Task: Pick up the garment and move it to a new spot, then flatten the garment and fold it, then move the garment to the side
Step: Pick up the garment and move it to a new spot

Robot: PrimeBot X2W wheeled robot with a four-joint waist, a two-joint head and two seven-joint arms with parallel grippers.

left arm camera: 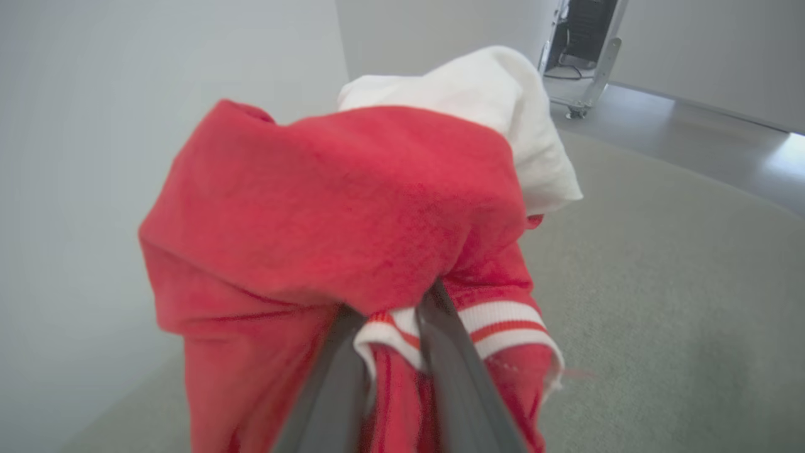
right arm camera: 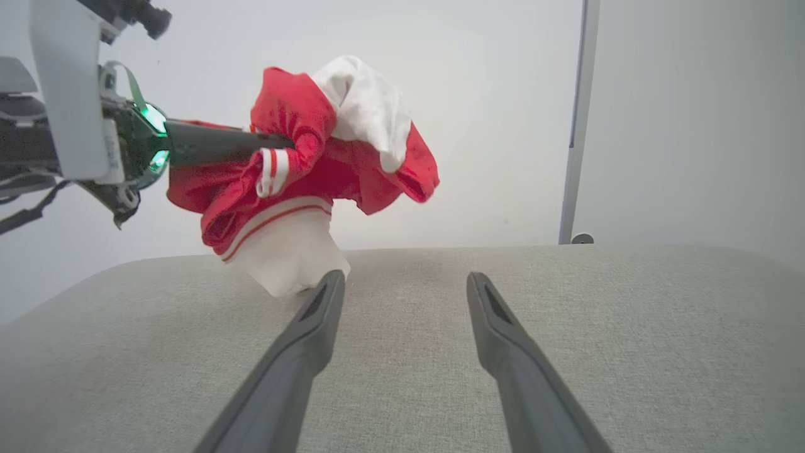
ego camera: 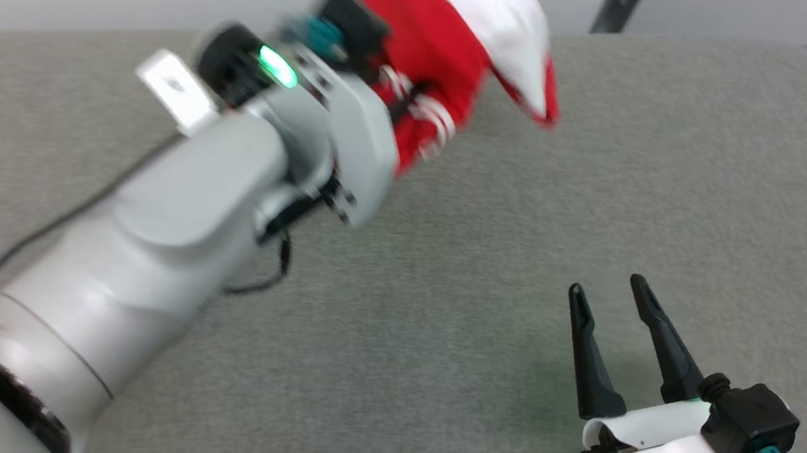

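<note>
Garment hung bunched in the air above the grey padded surface, its striped trim pinched between the nearly closed fingers of the left gripper. Right gripper stood spread wide and empty, the garment ahead of its fingertips. Pickup looked done; setting down, flattening, folding and moving aside remained.

- This looks like a robot lab or a test room rather than a home.
- The counter is wide with rounded corners, and it is covered in plain grey fabric.
- The walls behind it are bare and pale.
- The floor is smooth and grey.
- A metal stand rests on that floor, with dark equipment and cables beside it.
- A pale upright post runs up the wall.
</note>
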